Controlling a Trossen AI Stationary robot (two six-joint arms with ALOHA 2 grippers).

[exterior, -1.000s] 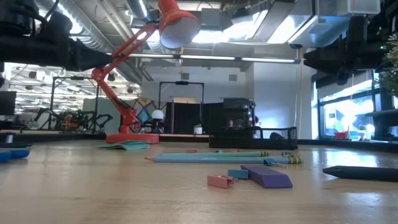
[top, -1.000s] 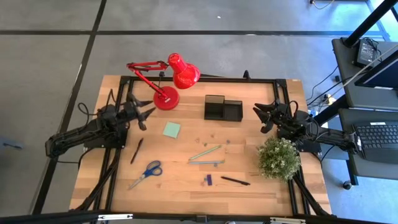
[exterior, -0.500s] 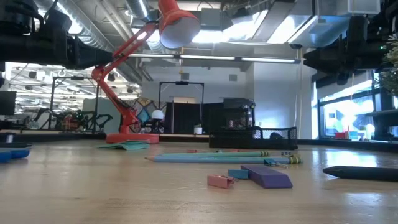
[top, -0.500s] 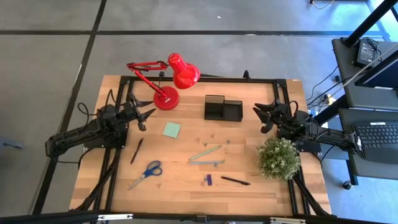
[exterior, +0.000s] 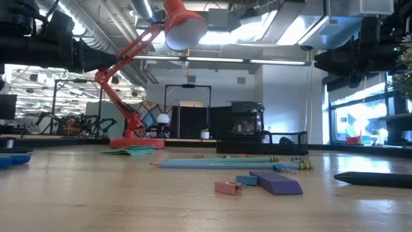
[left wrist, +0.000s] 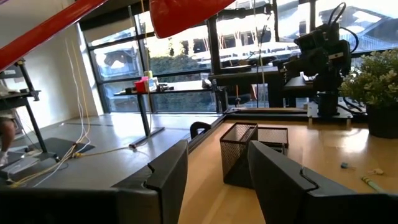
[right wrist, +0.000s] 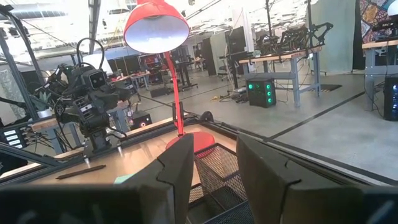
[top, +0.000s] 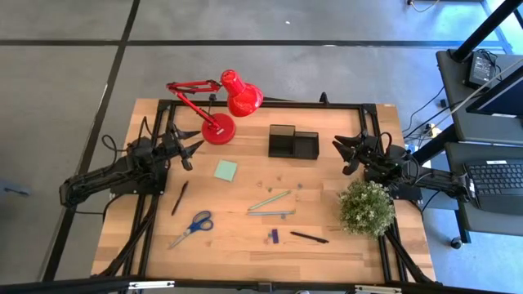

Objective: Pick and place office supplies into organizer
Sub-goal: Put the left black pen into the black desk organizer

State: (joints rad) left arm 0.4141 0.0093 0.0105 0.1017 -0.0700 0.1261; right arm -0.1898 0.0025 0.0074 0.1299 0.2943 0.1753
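The black mesh organizer [top: 293,143] stands at the table's far middle. On the wood lie a pale green sticky-note pad [top: 225,170], a black pen [top: 179,198], blue-handled scissors [top: 193,228], two light-blue pencils [top: 270,200], a purple piece [top: 274,235] and a second black pen [top: 309,238]. My left gripper [top: 194,151] hovers open at the far left, pointing level toward the organizer [left wrist: 252,158]. My right gripper [top: 341,155] hovers open at the far right, also facing the organizer [right wrist: 221,186]. Neither has anything between its fingers.
A red desk lamp [top: 221,102] stands at the far left beside the organizer, its shade over the far edge. A bushy green plant [top: 366,207] sits at the right, near my right arm. A black metal frame [top: 261,104] runs around the table.
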